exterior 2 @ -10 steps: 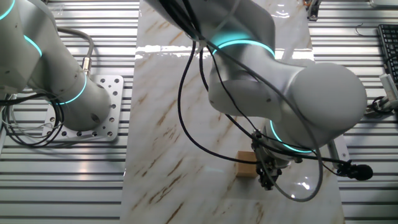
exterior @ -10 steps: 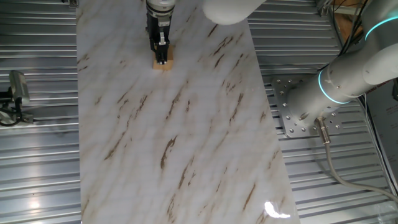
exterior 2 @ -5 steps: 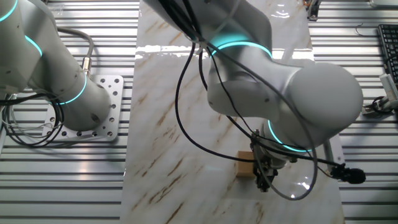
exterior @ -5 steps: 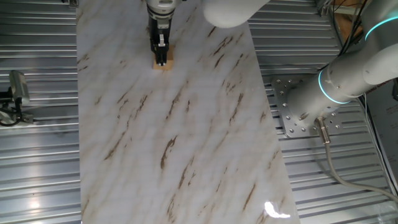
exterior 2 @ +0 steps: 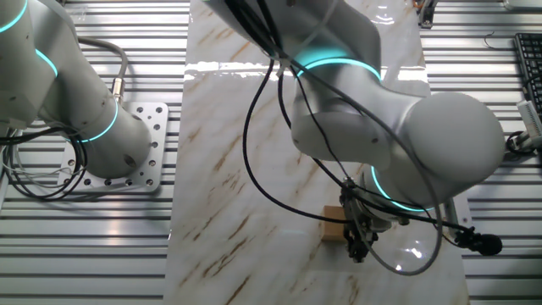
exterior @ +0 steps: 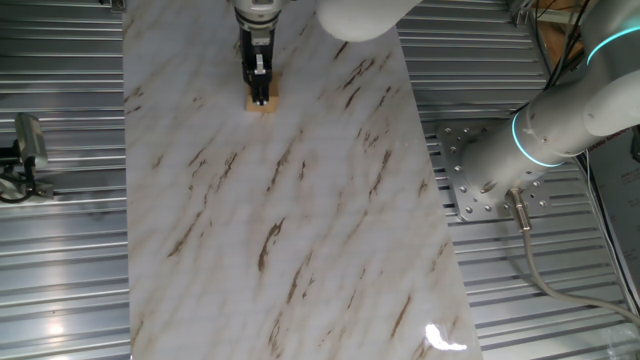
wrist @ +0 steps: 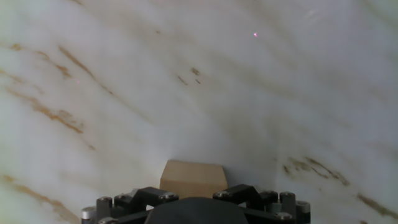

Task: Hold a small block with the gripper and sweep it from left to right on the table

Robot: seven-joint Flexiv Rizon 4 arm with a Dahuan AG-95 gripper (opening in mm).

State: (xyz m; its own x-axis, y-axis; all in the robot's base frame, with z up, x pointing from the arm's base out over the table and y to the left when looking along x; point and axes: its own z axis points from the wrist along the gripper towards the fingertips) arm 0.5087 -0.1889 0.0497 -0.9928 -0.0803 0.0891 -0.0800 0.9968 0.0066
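One small block (exterior: 263, 102) is sitting on the surface (exterior: 300, 200) near its far end, not held by our end effector (exterior: 261, 96), which is open above it.

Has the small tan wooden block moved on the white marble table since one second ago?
No. The small tan wooden block sits by the same brown streaks of the white marble table.
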